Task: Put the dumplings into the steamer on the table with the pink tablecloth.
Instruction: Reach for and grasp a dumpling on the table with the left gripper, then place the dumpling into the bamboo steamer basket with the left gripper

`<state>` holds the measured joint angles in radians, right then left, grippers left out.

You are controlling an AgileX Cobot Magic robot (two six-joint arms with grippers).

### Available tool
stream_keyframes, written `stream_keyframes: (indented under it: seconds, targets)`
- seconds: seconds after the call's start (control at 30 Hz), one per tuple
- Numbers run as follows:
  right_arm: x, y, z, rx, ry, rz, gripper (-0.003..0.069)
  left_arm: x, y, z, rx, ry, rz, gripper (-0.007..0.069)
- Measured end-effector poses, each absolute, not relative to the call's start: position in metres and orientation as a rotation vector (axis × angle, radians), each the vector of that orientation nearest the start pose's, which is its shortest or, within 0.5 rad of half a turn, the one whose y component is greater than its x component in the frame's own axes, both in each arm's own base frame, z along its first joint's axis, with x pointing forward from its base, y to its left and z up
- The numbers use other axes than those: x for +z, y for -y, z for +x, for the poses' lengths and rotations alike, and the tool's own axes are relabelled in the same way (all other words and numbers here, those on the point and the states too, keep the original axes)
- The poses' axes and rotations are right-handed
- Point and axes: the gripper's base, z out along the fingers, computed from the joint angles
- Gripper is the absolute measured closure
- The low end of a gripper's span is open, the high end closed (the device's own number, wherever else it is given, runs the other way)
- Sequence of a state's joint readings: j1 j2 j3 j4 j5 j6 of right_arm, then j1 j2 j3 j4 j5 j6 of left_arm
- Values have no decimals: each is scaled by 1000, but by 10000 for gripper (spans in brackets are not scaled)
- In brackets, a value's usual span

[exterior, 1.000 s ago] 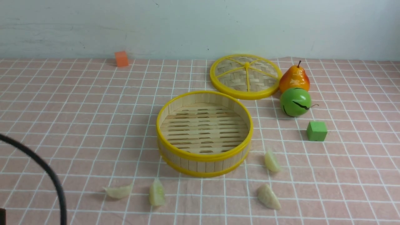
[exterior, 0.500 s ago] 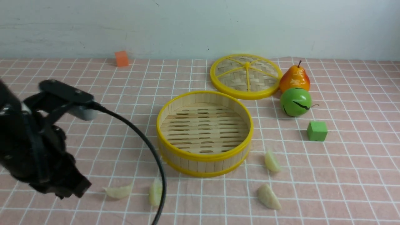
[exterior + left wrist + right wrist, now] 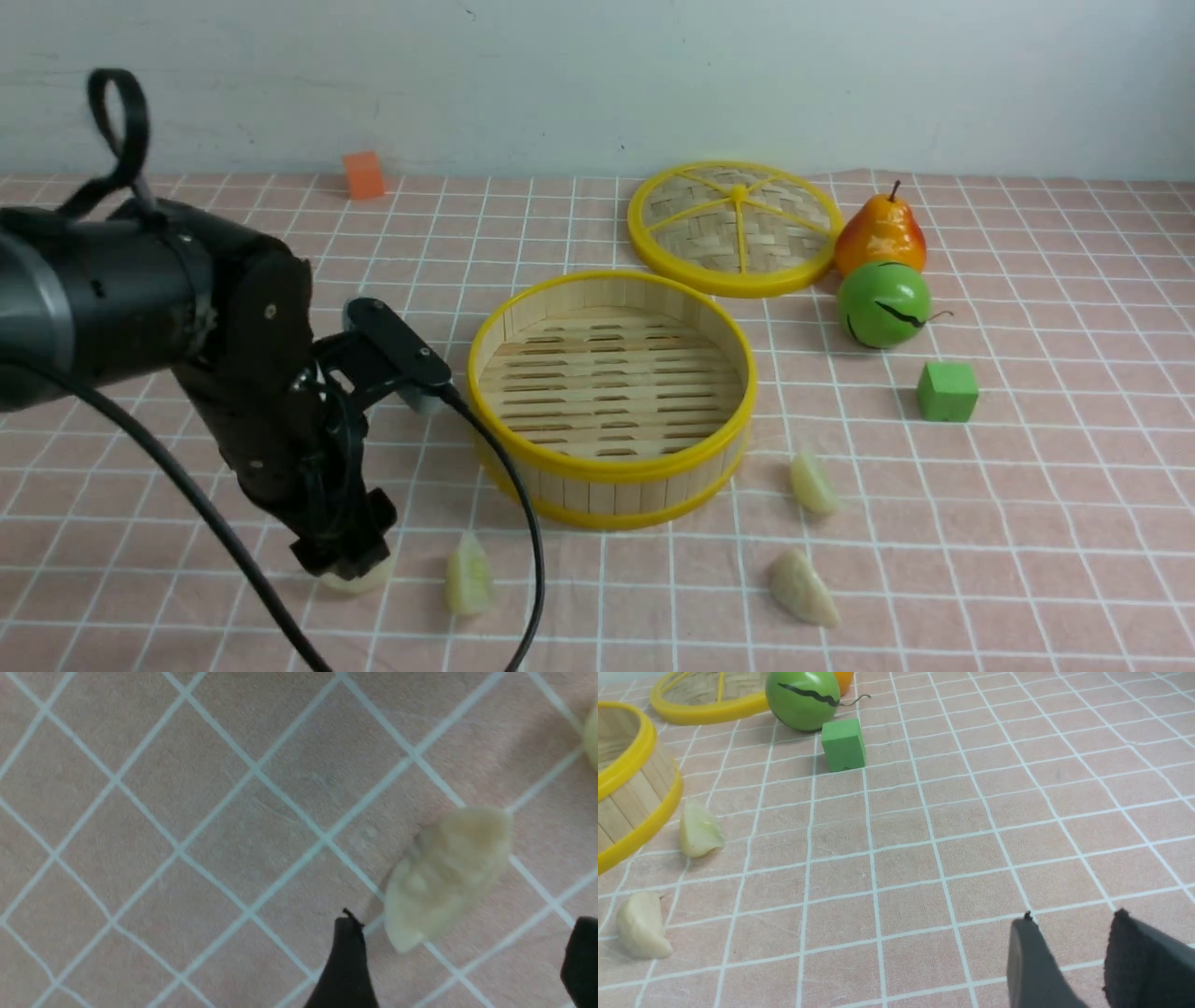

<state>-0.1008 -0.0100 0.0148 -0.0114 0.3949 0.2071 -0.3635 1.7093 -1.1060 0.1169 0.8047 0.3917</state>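
A table [image 3: 1027, 523] is being shown from the front, covered by the pink tablecloth [image 3: 187, 308] with its white grid. The steamer [image 3: 607, 465], a round bamboo-slat basket with yellow rim bands, is being used here as the clock's centre, with 12 o'clock toward the far wall.

The dumplings [image 3: 803, 588], four pale crescents, are all being seen on the cloth outside the steamer. The 8 o'clock dumpling [image 3: 362, 584] is being largely covered by the black left arm, which is being pointed down onto it. In the left wrist view the left fingers [image 3: 348, 970] are being held wide apart. This dumpling [image 3: 446, 877] is lying on the cloth between them, close to one finger. Whether it is being touched cannot be told through the blur.

The 7 o'clock dumpling [image 3: 469, 583] is lying just beside the arm. The 4 o'clock dumpling [image 3: 814, 483] is lying near the steamer's wall, and the 5 o'clock dumpling [image 3: 803, 588] a little nearer the camera.

In the right wrist view the right fingers [image 3: 1031, 966] are being held somewhat apart over bare cloth, gripping nothing, well apart from those two dumplings.

A woven lid [image 3: 733, 229] is lying flat at 1 o'clock. A pear [image 3: 879, 233] and a green fruit [image 3: 882, 303] are touching at 2 o'clock. A green cube [image 3: 946, 390] is sitting at 3 o'clock and an orange cube [image 3: 363, 175] at 10 o'clock by the wall.
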Motion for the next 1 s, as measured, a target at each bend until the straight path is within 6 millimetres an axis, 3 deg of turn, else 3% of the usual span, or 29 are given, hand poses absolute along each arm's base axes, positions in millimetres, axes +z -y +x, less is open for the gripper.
stream_keyframes:
  seconds: [0.23, 0.33, 0.4, 0.5, 0.6, 0.7, 0.83, 0.9, 1.0]
  targets:
    - [173, 6, 52, 61, -1862, 282, 419, 162, 115, 321, 114, -2727, 1187, 58]
    - [173, 6, 52, 61, -1862, 282, 419, 160, 117, 322, 93, -2746, 1177, 88]
    - [173, 6, 52, 61, -1862, 282, 419, 160, 117, 322, 90, -2750, 1175, 123]
    - [173, 6, 52, 61, -1862, 282, 419, 160, 119, 320, 68, -2767, 1166, 306]
    - [173, 6, 52, 61, -1862, 282, 419, 161, 119, 320, 70, -2764, 1166, 364]
    - [173, 6, 52, 61, -1862, 282, 419, 176, 118, 319, 78, -2735, 1139, 354]
    - [173, 6, 52, 61, -1862, 282, 419, 215, 123, 326, 30, -2695, 978, 354]
    - [173, 6, 52, 61, -1862, 282, 419, 252, 133, 331, -69, -2666, 801, 354]
    - [173, 6, 52, 61, -1862, 282, 419, 299, 158, 333, -185, -2612, 698, 354]
